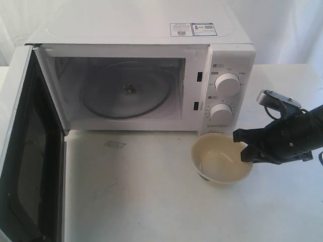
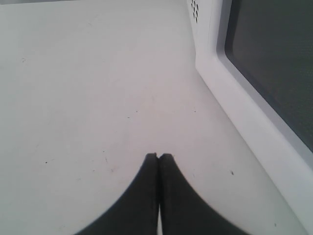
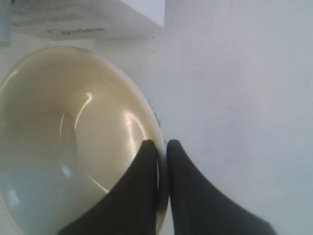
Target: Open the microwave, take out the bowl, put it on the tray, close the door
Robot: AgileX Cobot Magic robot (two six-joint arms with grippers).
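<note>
As door gapes, right fingers pinch bowl.

Stickers atop the microwave are too blurred to read.

left gripper, jaws together, over white table, near the door with dark window

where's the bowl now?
Exterior view, right side: the bowl is out of the microwave, in front of its knob panel, rim pinched by the right end effector.
</note>
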